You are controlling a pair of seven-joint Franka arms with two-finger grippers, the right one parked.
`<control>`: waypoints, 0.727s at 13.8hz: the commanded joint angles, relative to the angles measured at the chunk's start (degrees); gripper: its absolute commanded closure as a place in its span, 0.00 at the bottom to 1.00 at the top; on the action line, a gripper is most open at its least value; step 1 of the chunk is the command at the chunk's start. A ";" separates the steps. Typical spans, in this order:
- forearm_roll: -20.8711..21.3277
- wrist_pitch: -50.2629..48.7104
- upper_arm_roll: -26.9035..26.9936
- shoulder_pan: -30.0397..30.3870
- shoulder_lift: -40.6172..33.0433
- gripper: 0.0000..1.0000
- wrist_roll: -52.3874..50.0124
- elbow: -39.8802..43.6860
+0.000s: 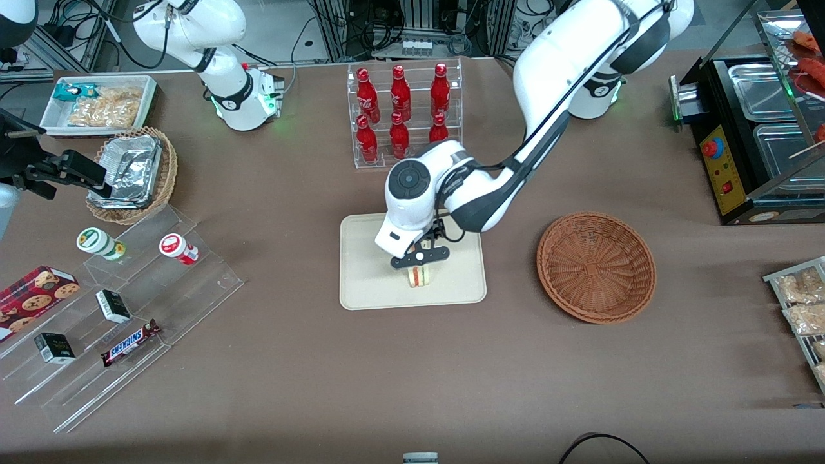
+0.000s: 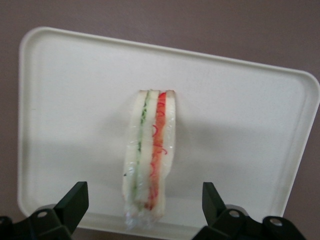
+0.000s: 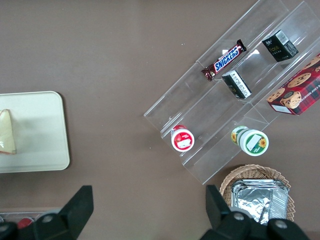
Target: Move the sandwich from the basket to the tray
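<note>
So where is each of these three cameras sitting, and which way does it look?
Front view: high above the table, looking down at both arms; the pincer hangs open over the sandwich on the tray.
Left wrist view: on the working arm, facing straight down; pincer fingertips frame the sandwich.
Right wrist view: on the parked arm, looking down at the snack shelves.
All three show the tray.

Front cam: high, looks down on whole table. Left wrist cam: close, straight down past gripper [image 2: 142, 210], fingers spread, onto tray [image 2: 240, 100] w/ sandwich [image 2: 150, 155]. Right wrist cam: higher, shares tray [image 3: 45, 130] edge.
</note>
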 commanded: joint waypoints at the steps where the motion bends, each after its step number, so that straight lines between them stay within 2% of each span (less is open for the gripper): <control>1: 1.00 -3.25 2.32 0.38 -5.38 0.00 -0.90 -1.59; 4: 0.47 -9.91 2.68 3.36 -9.43 0.00 0.16 -2.82; 6: -0.40 -11.34 2.51 7.04 -13.11 0.00 1.99 -6.58; 8: -2.95 -11.17 2.51 10.04 -17.42 0.00 8.03 -11.68; 10: -3.13 -11.17 2.51 14.42 -21.02 0.00 13.31 -15.81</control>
